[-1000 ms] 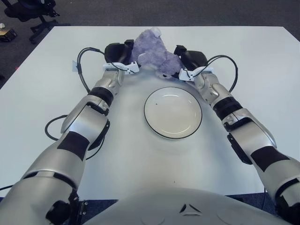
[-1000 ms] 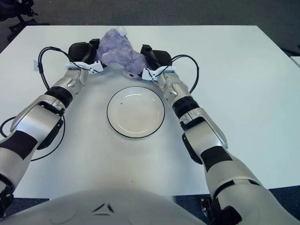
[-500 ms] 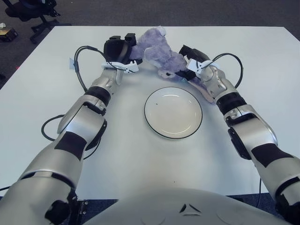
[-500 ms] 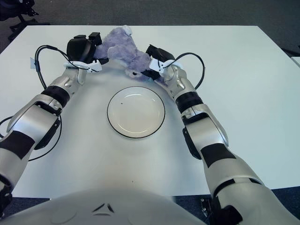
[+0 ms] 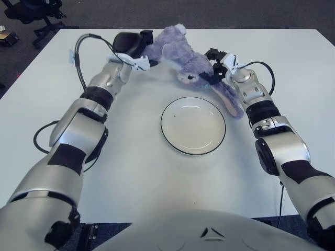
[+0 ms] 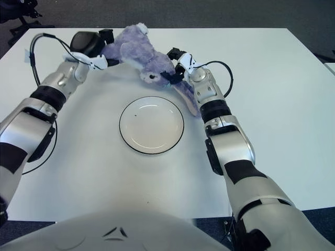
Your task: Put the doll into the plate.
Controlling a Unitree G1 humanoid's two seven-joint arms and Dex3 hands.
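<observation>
Left eye view has our left hand (image 5: 131,44) and right hand (image 5: 217,65) closed on the doll (image 5: 183,57) at upper centre, so we should carry it level down-frame over the plate (image 5: 193,125) before opening.

The plate (image 5: 193,125) lies bare on the white worktop (image 5: 293,68), its whole top face open from above. Beyond the plate's far rim hangs the doll (image 5: 183,57), held between the left hand (image 5: 132,46) and the right hand (image 5: 222,65), so that side is blocked. One floppy limb of the doll droops beside the plate's right rim, possibly touching the worktop; the view does not settle it. The near, left and right approaches to the plate are flanked by the two forearms. A black cable (image 5: 47,141) loops on the worktop by the left arm. Office chair legs (image 5: 36,18) stand off the worktop's far left corner.
</observation>
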